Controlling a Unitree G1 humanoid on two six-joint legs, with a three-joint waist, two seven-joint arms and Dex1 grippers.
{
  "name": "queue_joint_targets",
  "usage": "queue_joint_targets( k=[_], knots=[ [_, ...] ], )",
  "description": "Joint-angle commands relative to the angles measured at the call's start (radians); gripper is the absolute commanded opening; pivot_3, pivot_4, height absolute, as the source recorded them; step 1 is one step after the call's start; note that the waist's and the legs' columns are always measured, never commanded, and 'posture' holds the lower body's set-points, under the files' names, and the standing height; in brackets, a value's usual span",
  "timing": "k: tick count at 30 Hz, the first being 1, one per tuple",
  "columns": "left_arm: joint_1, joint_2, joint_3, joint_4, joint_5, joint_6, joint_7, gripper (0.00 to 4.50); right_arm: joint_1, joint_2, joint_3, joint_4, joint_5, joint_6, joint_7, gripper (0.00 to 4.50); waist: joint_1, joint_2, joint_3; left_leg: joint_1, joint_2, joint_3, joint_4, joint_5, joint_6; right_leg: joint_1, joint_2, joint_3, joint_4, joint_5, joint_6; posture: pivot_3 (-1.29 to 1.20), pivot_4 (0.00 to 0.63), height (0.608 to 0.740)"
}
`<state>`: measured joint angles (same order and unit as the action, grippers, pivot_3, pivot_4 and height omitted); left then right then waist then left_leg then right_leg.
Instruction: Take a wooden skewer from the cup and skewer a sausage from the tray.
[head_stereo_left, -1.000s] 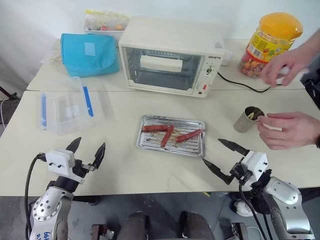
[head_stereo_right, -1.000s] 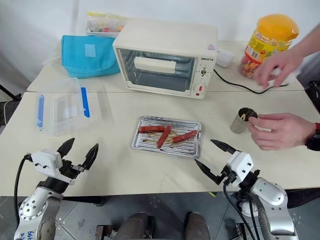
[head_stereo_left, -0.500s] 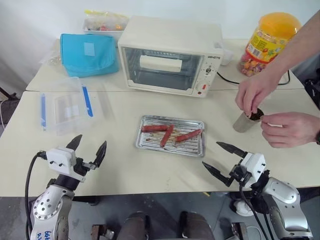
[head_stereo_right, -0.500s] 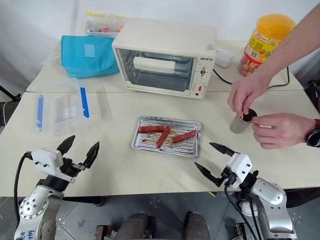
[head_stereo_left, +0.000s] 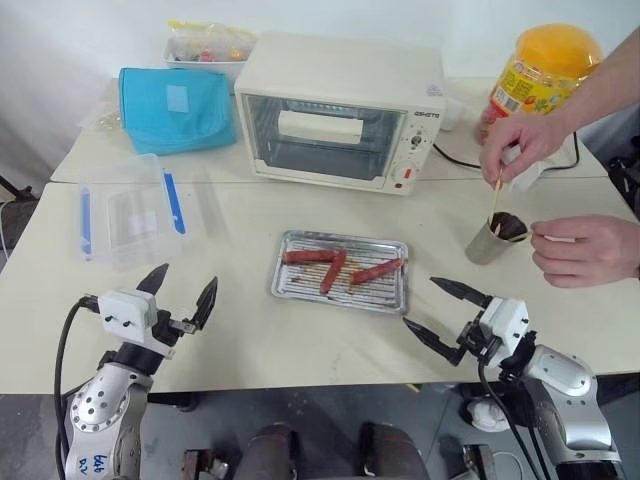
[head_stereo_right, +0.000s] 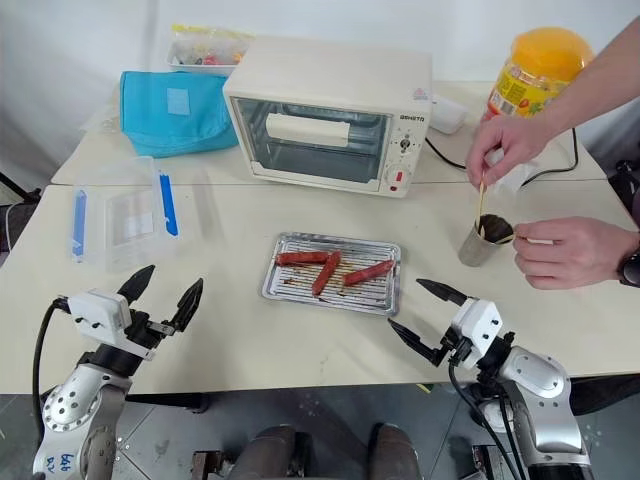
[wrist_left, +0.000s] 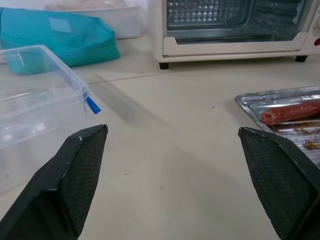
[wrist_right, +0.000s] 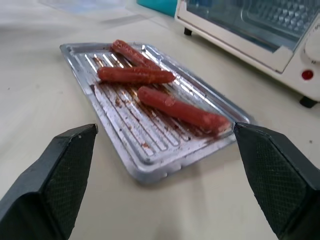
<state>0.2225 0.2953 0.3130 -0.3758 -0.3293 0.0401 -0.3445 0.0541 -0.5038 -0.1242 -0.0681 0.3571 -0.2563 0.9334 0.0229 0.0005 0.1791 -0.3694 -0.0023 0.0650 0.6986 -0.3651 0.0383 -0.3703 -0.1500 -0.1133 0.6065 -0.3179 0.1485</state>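
The silver ridged tray (head_stereo_left: 290, 288) lies mid-table with three sausages (head_stereo_left: 332, 270) on it. The steel cup (head_stereo_left: 489, 243) stands at the right. A person's hand (head_stereo_left: 522, 137) holds a wooden skewer (head_stereo_left: 494, 200) upright over the cup, while the other hand (head_stereo_left: 590, 248) rests beside it. My left gripper (head_stereo_left: 184, 292) is open near the table's front left edge, empty. Just right of the tray's front corner, my right gripper (head_stereo_left: 437, 311) is open and empty, and the tray (wrist_right: 131, 155) with its sausages (wrist_right: 180, 109) lies just ahead of it.
A cream toaster oven (head_stereo_left: 340, 108) stands behind the tray. A clear plastic box with blue clips (head_stereo_left: 130, 208) is at the left, a teal pouch (head_stereo_left: 176, 105) behind it. A candy jar with orange lid (head_stereo_left: 548, 70) stands at the back right, with a black cable (head_stereo_left: 472, 165) nearby.
The person's upper hand has lifted from the cup's mouth, now holding a skewer upright above it. Both my grippers have stayed nearly in place.
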Motion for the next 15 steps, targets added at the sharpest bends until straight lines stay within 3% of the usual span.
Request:
queue_joint_targets(
  k=[1,15],
  knots=[
    [0.007,0.007,0.007,-0.016,-0.018,-0.028,-0.026,4.43,-0.01,0.003,-0.01,-0.016,0.011,-0.007,-0.018,4.5,0.001,0.0,0.0,0.0,0.0,0.0,0.0,0.0,0.0,0.0,0.0,0.0,0.0,0.0,0.0,0.0,0.15,0.74],
    [0.089,0.129,0.064,-0.041,-0.141,0.019,-0.206,4.43,-0.07,-0.022,-0.003,0.043,0.055,0.017,0.068,4.5,0.0,0.0,0.0,0.0,0.0,0.0,0.0,0.0,0.0,0.0,0.0,0.0,0.0,0.0,0.0,0.0,0.15,0.74]
  ],
)
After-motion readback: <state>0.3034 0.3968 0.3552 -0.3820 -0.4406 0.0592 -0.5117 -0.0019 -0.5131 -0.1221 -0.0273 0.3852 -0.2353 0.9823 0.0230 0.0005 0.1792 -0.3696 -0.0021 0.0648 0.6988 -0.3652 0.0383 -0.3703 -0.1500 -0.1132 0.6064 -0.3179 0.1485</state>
